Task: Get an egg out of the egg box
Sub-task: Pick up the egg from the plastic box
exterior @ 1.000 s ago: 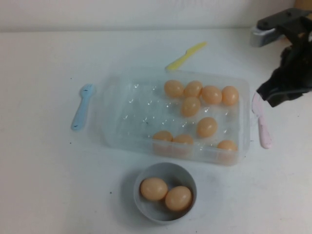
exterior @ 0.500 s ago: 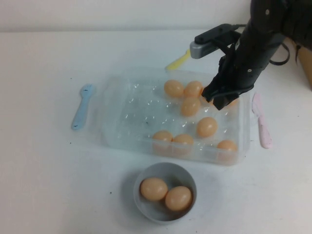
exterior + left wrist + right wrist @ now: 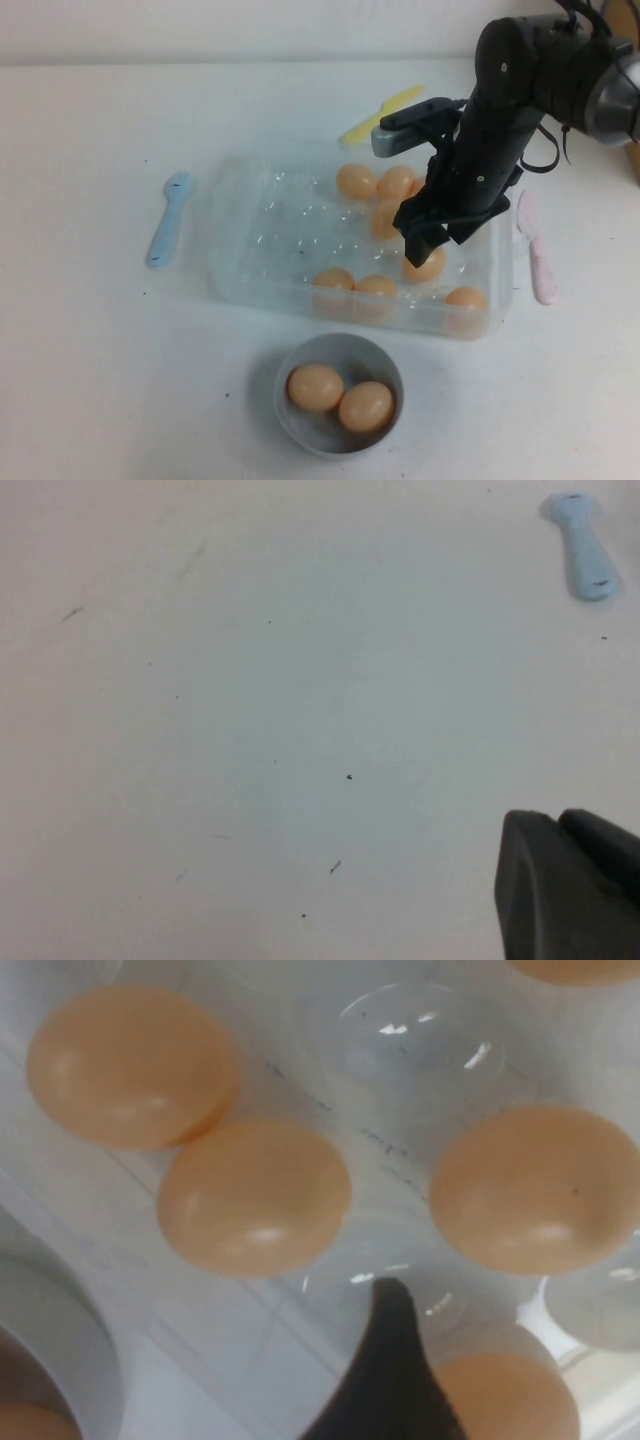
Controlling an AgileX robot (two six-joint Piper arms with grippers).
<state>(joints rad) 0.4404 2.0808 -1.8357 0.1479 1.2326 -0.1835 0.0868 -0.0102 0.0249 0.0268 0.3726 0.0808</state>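
The clear egg box (image 3: 250, 240) sits mid-table with several peach-tan eggs in its right half. My right gripper (image 3: 425, 238) hangs low over the box, open, right above one egg (image 3: 428, 266) in the middle row. In the right wrist view one dark finger (image 3: 395, 1360) points down between egg cups, with an egg (image 3: 505, 1400) close beside it and other eggs (image 3: 253, 1197) around; the other finger is out of frame. My left gripper (image 3: 565, 890) is shut and empty over bare table, out of the high view.
A grey bowl (image 3: 290, 360) with two eggs stands just in front of the box. A blue utensil (image 3: 170, 218) lies left of the box, a yellow knife (image 3: 385, 112) behind it, and a pink knife (image 3: 535, 250) to its right.
My right arm has swung in from the far right, over the box's back row, and moved down and forward to the middle-row egg. The eggs and box have not moved.
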